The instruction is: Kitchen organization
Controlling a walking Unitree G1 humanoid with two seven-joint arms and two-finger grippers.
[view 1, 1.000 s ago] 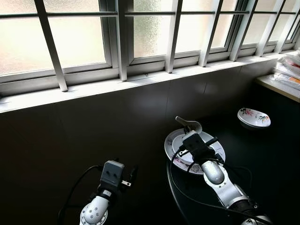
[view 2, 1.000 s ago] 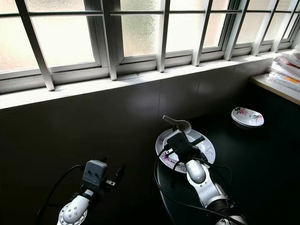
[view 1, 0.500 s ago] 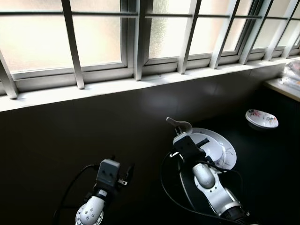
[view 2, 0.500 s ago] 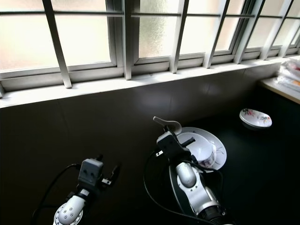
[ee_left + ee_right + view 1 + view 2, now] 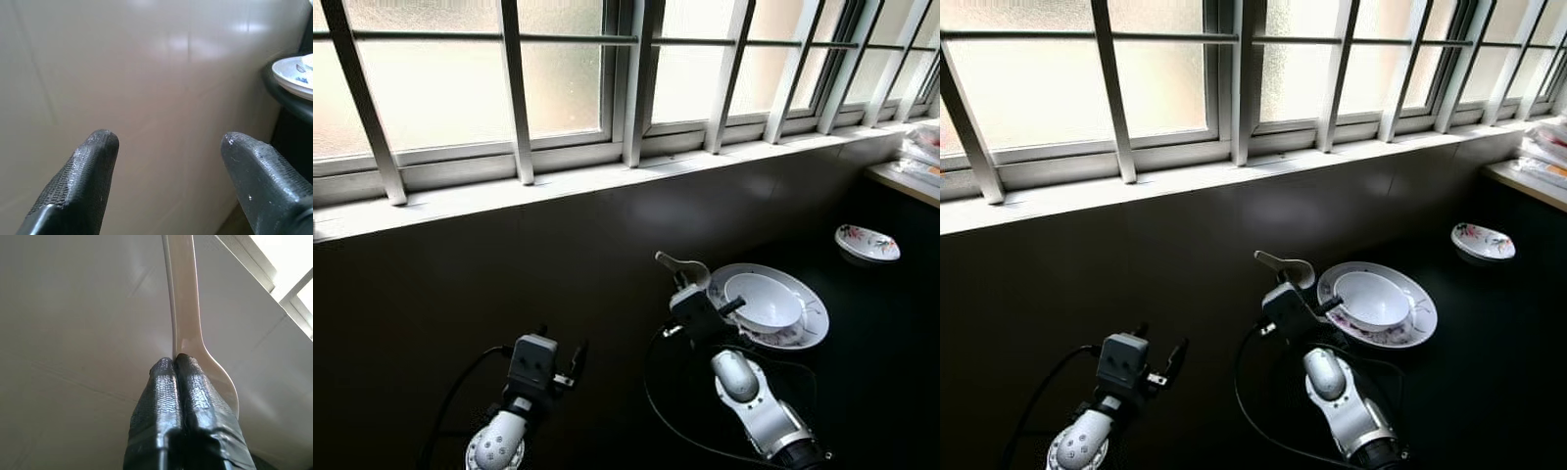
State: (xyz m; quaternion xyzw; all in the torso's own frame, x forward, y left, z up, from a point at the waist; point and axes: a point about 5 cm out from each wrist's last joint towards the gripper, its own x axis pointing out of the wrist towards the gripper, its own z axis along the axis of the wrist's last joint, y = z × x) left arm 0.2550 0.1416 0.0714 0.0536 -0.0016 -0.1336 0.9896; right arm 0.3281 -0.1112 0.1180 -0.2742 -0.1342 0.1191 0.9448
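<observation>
Since the right hand (image 5: 175,363) is pinched shut on the spoon (image 5: 188,318) where bowl meets handle, it looks ceramic: light, stiff, slick, chippable. Left hand (image 5: 168,147) hangs wide open, empty.

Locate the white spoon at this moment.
The white spoon is pinched in the right gripper, raised just left of the plate holding a bowl.

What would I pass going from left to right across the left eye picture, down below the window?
left gripper → spoon held in the right gripper → bowl on a large plate → small floral dish
</observation>
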